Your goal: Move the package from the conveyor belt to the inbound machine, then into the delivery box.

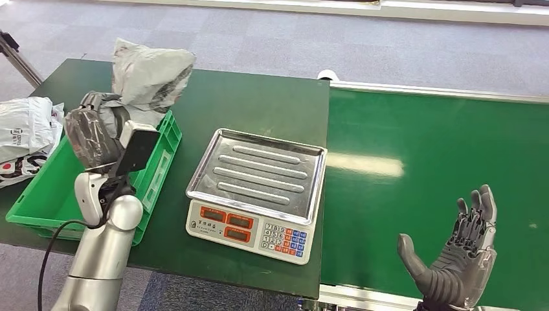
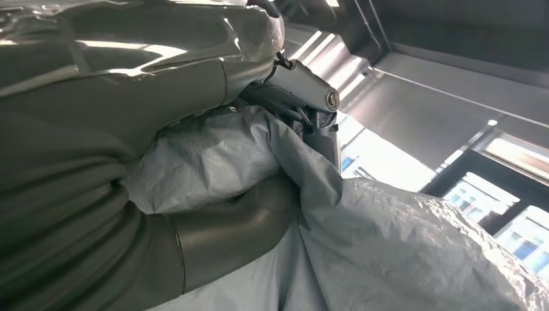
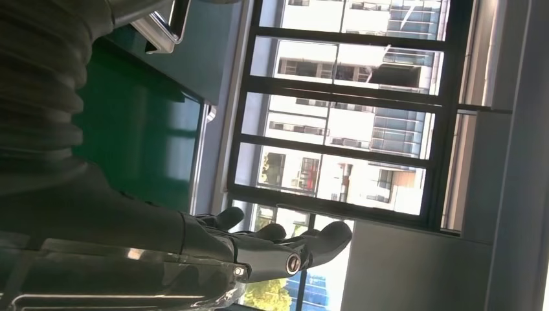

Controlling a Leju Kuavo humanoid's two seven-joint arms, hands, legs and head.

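A crumpled grey plastic package (image 1: pixel 150 74) is held up by my left hand (image 1: pixel 97 129) above the far end of the green delivery box (image 1: pixel 45 194). In the left wrist view the thumb and fingers (image 2: pixel 226 227) press into the grey package (image 2: pixel 401 246). The inbound machine, a scale with a bare steel tray (image 1: pixel 259 172) and a keypad (image 1: pixel 249 230), stands at the right edge of the table. My right hand (image 1: pixel 456 259) is raised with fingers spread over the near part of the green conveyor belt (image 1: pixel 440 162) and holds nothing; the right hand (image 3: pixel 272 246) also appears against windows.
Other white and grey packages (image 1: pixel 22 133) lie at the table's left edge beside the box. The dark green table (image 1: pixel 259 110) meets the conveyor directly. Grey carpet lies beyond.
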